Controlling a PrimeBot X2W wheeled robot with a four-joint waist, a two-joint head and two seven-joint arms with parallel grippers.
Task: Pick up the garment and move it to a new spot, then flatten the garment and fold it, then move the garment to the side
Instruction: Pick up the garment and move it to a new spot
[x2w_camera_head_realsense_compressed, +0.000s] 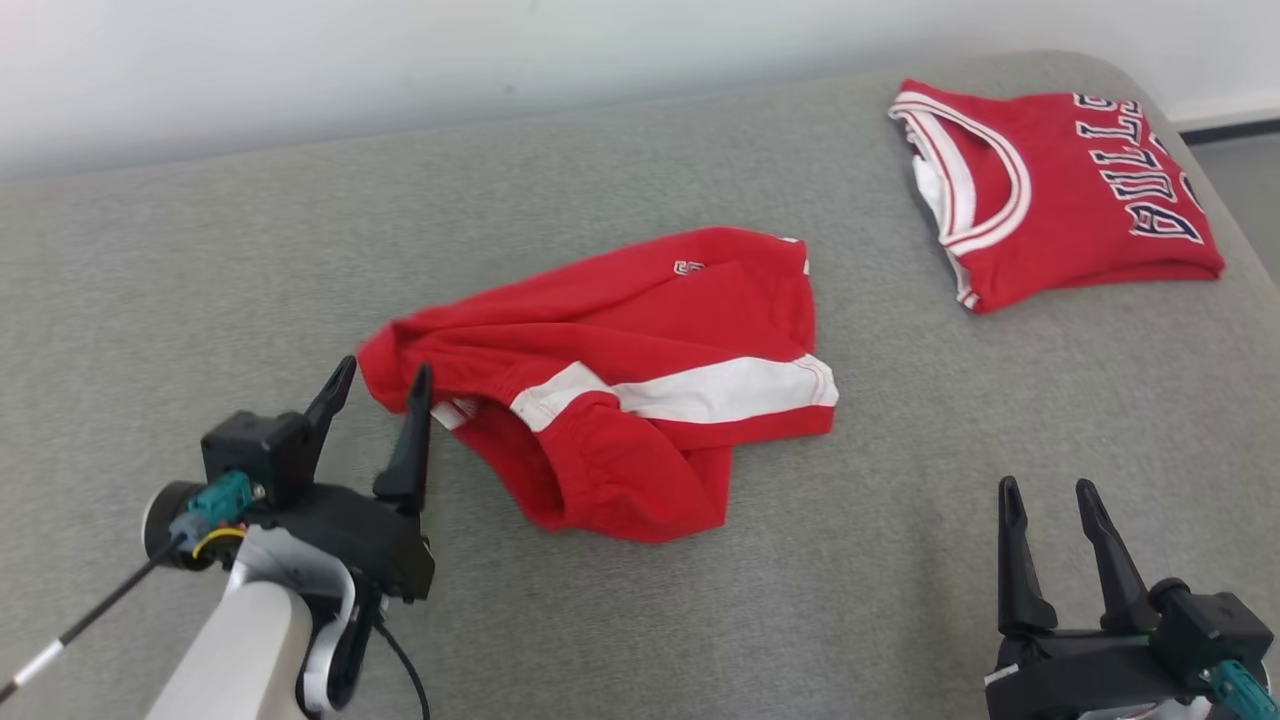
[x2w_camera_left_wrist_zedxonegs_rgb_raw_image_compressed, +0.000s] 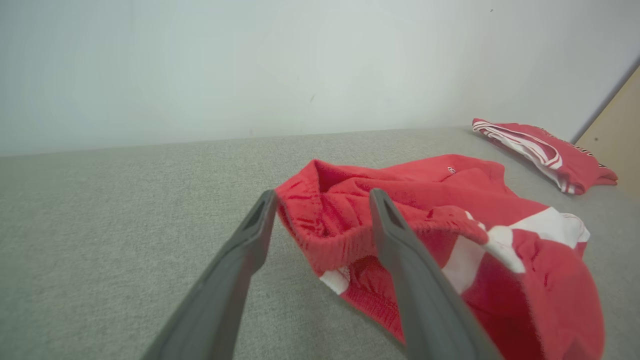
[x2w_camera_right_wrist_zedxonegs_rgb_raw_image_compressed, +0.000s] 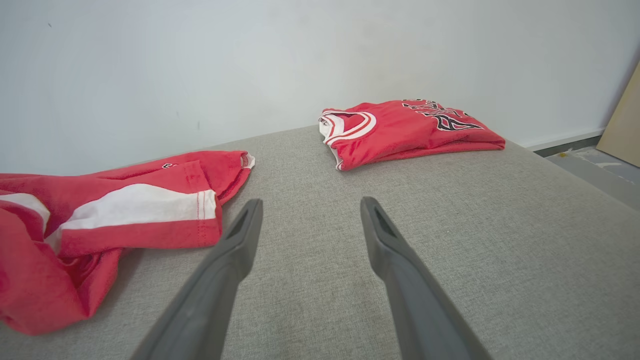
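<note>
**A:** L jaws?
**B:** On the left gripper (x2w_camera_head_realsense_compressed: 385, 368), lower left, jaws stand wide apart, gripping nothing. The garment (x2w_camera_head_realsense_compressed: 640, 350), red w/ a white band, lies crumpled mid-surface. Its bunched left edge sits betw. the fingertips. Touching or not: can't tell.
**A:** R side?
**B:** On the right gripper (x2w_camera_head_realsense_compressed: 1047, 488), lower right, jaws also wide & empty, over bare cloth, well apart from the garment.
**A:** Room?
**B:** A grey padded surface (x2w_camera_head_realsense_compressed: 200, 280), w/ a pale wall (x2w_camera_head_realsense_compressed: 400, 60) behind. A folded jersey (x2w_camera_head_realsense_compressed: 1070, 200), red w/ dark lettering, lies at the far right corner. There's a strip of floor (x2w_camera_head_realsense_compressed: 1245, 170) beyond it.
**A:** Unclear bits?
**B:** The garment's shape is lost in the folds, and the jersey lettering runs off the fold.
</note>
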